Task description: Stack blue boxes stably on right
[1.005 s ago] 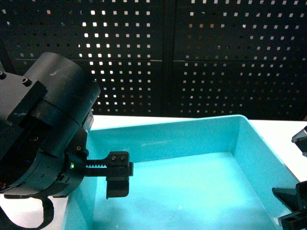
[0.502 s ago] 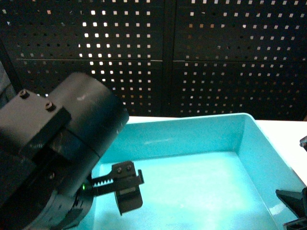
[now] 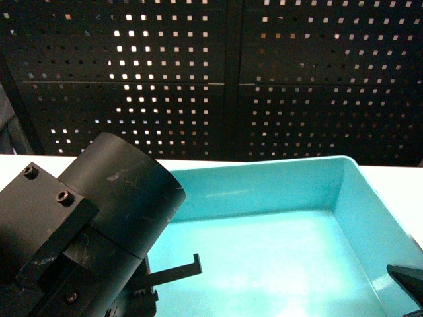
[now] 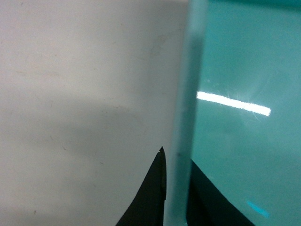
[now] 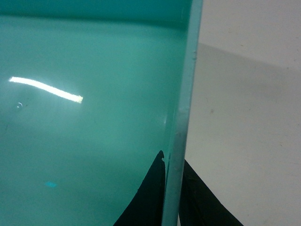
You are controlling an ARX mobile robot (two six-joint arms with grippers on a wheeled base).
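The light turquoise-blue box (image 3: 277, 244) fills the lower half of the head view, sitting on the white bench (image 3: 396, 181) in front of the dark perforated wall (image 3: 264, 79), and its floor shows nothing but glare from the lights overhead. The left arm (image 3: 99, 231) looms huge at the lower left, a scuffed black cylinder blocking that end of the box, with a thin black bracket poking out over the floor beside it. Over to the left wrist camera: the left end effector (image 4: 176, 193) straddles the box's wall, one dark finger (image 4: 150, 197) outside over the bench, the other inside against the turquoise, and the rim runs straight up between them, so it is still closing on that wall. Right wrist camera, similar view mirrored: the right end effector (image 5: 171, 193) has the opposite wall pinched between its fingers (image 5: 150, 197), turquoise interior on one side and pale bench on the other. In the head view just a black tip of the right end effector shows at the lower right edge, by the box's right wall. So the box spans the gap between the two end effectors, held by a side wall at the right one, the left still closing on its wall. The royal-blue box is not in any view.
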